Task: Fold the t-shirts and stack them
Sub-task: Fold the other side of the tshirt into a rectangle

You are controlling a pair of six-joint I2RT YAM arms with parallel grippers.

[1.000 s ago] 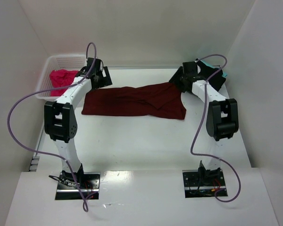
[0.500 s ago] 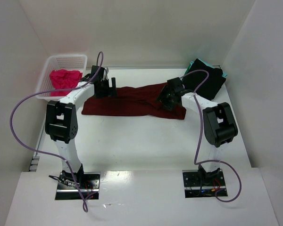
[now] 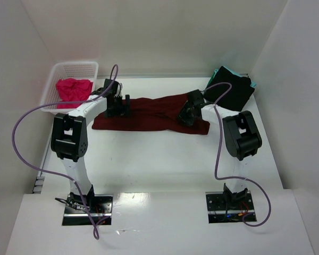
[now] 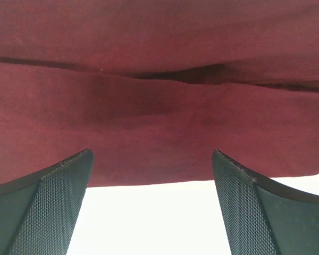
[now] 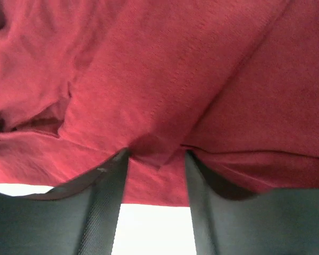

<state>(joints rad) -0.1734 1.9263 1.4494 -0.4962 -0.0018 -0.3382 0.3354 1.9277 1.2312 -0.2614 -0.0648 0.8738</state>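
Note:
The dark maroon t-shirt [image 3: 149,114] lies as a long folded band across the middle of the table. My left gripper [image 3: 120,105] is low over its left back part. In the left wrist view the left gripper [image 4: 151,154] is wide open, with the maroon cloth [image 4: 159,106] just past its tips and bare table between the fingers. My right gripper [image 3: 187,113] is down on the shirt's right part. In the right wrist view the right gripper [image 5: 156,154] is partly open, with a puckered cloth edge [image 5: 154,175] between its tips. The pink t-shirt [image 3: 73,87] lies in the basket. The black t-shirt [image 3: 233,89] lies on the teal one [image 3: 224,69].
The white lattice basket [image 3: 77,66] stands at the back left. The black and teal pile is in the back right corner. White walls close the table on three sides. Purple cables loop from both arms.
The right gripper came from the back right pile down onto the maroon shirt's right part. The left gripper moved from beside the basket onto the shirt's left part.

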